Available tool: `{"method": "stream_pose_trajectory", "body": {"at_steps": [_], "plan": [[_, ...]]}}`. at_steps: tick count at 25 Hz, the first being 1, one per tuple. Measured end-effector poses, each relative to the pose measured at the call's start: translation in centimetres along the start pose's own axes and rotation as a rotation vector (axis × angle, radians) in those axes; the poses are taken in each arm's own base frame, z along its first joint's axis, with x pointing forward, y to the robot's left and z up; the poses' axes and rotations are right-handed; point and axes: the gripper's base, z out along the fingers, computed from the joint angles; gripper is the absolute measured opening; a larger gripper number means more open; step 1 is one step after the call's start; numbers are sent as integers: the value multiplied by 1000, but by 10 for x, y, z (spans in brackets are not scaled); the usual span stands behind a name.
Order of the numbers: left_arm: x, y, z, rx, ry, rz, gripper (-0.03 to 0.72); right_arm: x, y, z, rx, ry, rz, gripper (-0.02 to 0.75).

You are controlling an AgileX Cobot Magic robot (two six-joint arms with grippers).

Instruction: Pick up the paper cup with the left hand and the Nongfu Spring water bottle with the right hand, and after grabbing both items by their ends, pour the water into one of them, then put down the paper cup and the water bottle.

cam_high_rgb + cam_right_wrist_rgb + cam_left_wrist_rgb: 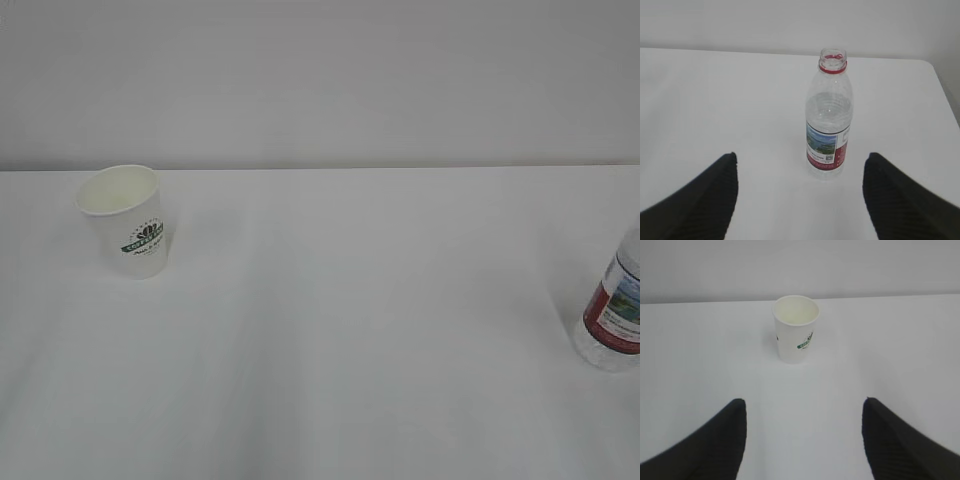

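We've got both grippers spread wide w/ nothing between the fingers. The left hand (804, 440) faces the paper cup (795, 329) dead ahead, centred between its two dark ribbed fingers (715, 440) but well apart from them; the right hand (800, 200) lines up the same way on the Nongfu Spring water bottle (827, 117), slightly right of centre.

Both items stand upright, long axes vertical, so we judge a straight fwd reach w/ a side-on grasp suits each.

In the exterior view the cup sits far left on the white table (330, 350), the bottle at the far right edge, partly cut off; neither arm shows there.

Cup: thin tapered paper, matte white, green logo, cream inside, mouth open. Likely crushes easily.

Bottle: clear ribbed plastic, red neck ring, no cap visible, red landscape label low down, water (829, 112) filling most of it.
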Motion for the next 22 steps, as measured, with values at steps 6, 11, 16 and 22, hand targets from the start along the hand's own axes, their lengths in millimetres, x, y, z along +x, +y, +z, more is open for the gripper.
{"method": "stream_pose_trajectory", "body": {"at_steps": [6,11,16,22], "plan": [[-14,3,19,-13,-21,-12,524,-16,-1,19,2,-18,1,587],[-25,6,36,-33,-40,-11,522,-27,-1,34,3,-36,2,587],[-33,9,50,-54,-60,-1,519,-33,-2,45,4,-44,3,587],[-38,12,67,-67,-47,0,507,-41,-2,53,6,-86,3,587]]}}
